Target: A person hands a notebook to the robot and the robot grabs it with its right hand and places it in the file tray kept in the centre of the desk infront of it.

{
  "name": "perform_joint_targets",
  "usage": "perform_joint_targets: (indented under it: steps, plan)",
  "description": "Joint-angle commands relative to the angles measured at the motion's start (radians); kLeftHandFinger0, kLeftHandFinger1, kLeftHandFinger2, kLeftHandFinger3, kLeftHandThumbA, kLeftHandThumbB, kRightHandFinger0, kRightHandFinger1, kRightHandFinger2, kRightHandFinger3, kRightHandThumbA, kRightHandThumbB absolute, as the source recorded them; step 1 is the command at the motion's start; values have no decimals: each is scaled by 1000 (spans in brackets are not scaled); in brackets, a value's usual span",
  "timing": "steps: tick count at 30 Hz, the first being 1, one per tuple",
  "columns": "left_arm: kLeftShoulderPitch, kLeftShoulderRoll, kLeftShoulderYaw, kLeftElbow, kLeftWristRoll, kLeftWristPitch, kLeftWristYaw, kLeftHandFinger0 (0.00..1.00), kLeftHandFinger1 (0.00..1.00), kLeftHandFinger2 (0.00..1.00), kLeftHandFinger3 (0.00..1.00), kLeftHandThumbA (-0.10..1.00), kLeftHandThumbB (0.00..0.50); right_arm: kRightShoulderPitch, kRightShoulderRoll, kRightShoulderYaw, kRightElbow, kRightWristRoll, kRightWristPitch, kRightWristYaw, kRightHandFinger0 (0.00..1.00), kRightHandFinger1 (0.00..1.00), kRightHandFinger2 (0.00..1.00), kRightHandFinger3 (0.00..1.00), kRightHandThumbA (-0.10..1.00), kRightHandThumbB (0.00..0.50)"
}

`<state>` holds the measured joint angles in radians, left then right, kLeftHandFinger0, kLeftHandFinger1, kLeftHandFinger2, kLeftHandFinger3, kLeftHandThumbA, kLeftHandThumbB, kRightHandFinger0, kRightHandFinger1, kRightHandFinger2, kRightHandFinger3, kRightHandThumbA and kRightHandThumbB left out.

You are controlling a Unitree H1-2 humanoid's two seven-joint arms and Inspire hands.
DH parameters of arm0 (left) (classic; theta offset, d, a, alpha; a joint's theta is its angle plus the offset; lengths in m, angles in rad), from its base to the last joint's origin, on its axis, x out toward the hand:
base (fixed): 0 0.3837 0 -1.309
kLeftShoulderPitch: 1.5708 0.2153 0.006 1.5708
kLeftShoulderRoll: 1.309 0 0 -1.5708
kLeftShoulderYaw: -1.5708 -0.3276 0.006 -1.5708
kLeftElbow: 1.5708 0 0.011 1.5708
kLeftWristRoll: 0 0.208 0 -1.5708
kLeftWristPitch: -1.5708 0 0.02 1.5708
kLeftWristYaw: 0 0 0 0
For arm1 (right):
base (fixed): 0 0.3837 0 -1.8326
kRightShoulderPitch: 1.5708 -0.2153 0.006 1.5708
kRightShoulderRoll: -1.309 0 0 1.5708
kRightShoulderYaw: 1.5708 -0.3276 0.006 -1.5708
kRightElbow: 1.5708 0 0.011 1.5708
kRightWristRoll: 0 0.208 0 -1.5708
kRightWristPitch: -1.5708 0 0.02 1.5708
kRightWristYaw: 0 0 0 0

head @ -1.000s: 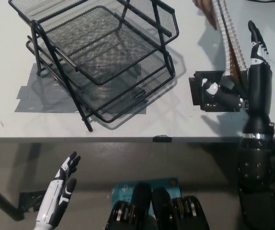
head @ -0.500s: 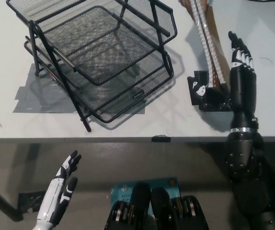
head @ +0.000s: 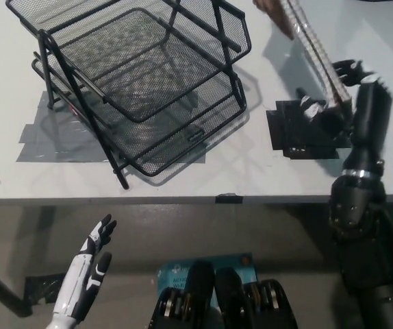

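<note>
Right hand [head: 344, 92]: seems closed on the notebook's [head: 314, 48] lower end, partly hidden.
Left hand [head: 90, 264]: open, resting low.
File tray [head: 142, 89]: mid-desk.

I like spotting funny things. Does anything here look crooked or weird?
Yes. The wire file tray sits turned at an angle to the desk edge, over crooked grey tape. The notebook stands tilted in the right hand.
</note>
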<state>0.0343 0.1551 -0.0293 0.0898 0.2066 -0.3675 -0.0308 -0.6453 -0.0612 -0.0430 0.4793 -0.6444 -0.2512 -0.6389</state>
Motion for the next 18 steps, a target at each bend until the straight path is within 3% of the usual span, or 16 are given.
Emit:
perform_joint_targets:
  steps: [1, 9, 13, 18]
  plan:
    - [-12, 11, -1, -17, 1, -30, 7, 1000, 1000, 1000, 1000, 1000, 333, -82, -4, -16, -79, 25, -83, -109, 0, 0, 0, 0, 859, 0]
    - [-14, 10, -1, -17, 1, -23, 6, 1000, 1000, 1000, 1000, 1000, 336, -65, -11, -28, -172, 41, -28, -82, 0, 0, 0, 0, 899, 4]
    - [-15, 14, 1, -19, 9, -19, 7, 1000, 1000, 1000, 1000, 1000, 326, -65, -24, -46, -201, 80, -63, -75, 0, 0, 0, 0, 856, 0]
    - [-17, 12, 4, -15, 1, -19, 8, 1000, 1000, 1000, 1000, 1000, 330, -62, -30, -71, -296, 86, -38, -71, 0, 0, 0, 0, 846, 0]
